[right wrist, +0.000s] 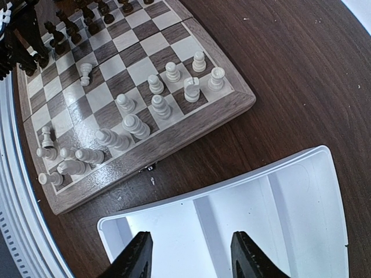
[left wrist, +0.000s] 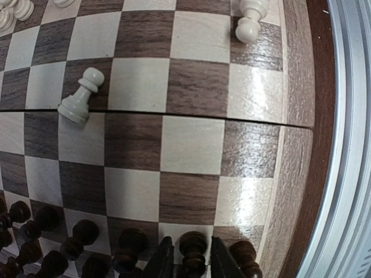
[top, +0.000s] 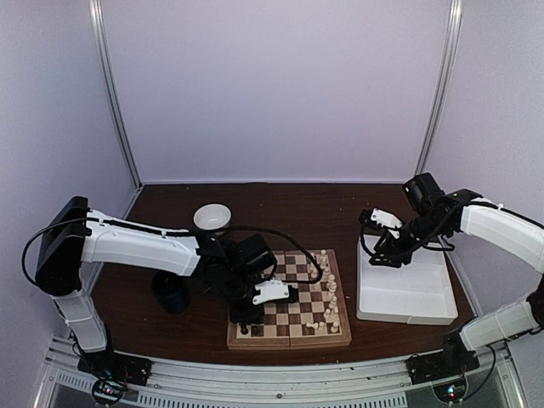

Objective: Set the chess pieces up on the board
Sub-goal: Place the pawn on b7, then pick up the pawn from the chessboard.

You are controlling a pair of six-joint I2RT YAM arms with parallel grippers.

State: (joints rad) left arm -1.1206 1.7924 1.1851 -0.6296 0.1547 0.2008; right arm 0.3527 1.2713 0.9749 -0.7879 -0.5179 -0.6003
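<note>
The board (top: pixel 289 338) lies at the front centre. Cream chess pieces (top: pixel 331 289) stand along its right side, and also show in the right wrist view (right wrist: pixel 156 104). Dark pieces (left wrist: pixel 81 234) line its left side. My left gripper (top: pixel 249 316) is low over that dark row, its fingers (left wrist: pixel 164 260) close on both sides of a dark pawn (left wrist: pixel 193 248) standing on an edge square. A lone cream pawn (left wrist: pixel 81 95) lies on its side mid-board. My right gripper (top: pixel 387 246) hovers open and empty over the white tray (top: pixel 404 297), as the right wrist view (right wrist: pixel 191 240) shows.
A pale bowl (top: pixel 212 218) sits behind the board and a dark cup (top: pixel 172 293) to its left. The tray (right wrist: pixel 290 197) has three compartments with nothing visible in them. A metal rail (left wrist: pixel 348 145) runs along the table's front edge.
</note>
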